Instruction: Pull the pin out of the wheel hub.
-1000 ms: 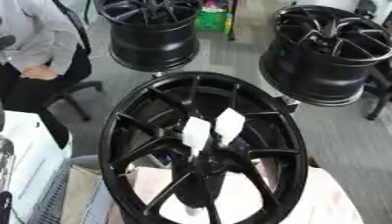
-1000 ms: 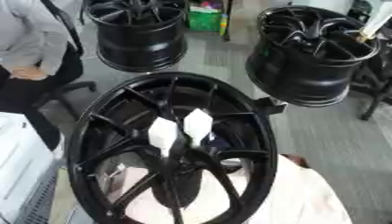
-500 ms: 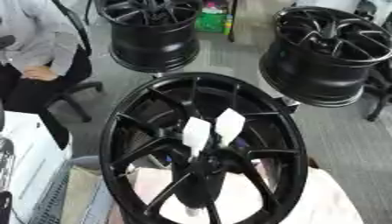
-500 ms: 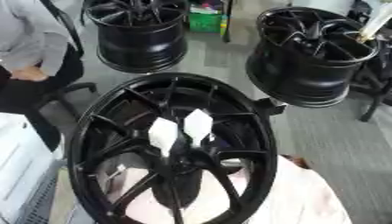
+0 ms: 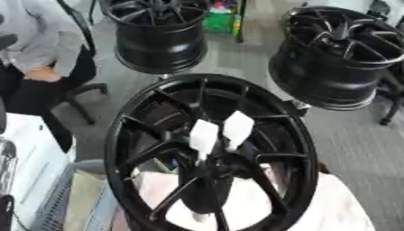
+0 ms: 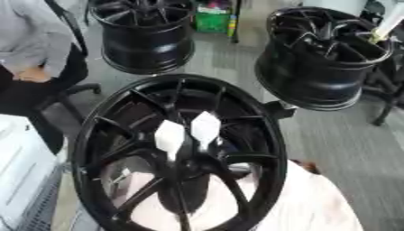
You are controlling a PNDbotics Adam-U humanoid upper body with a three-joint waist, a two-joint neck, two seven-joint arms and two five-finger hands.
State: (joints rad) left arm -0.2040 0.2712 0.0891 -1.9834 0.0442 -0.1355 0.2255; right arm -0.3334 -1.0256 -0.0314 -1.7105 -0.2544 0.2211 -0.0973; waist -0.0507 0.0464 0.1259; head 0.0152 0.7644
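The two white pin tabs (image 5: pixel 204 136) are standing up at the centre of the wheel hub (image 5: pixel 118 135). The hub is leaning on a pale cloth (image 5: pixel 347 212), probably facing you for reach. Neither of your hands is showing, so I cannot tell their state. Nothing is changing from the earlier frame.

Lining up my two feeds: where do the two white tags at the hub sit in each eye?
Left eye view: white tags just right of centre, above the hub.
Right eye view: white tags left of centre, above the hub.
Shared landmark: green box at the top edge.
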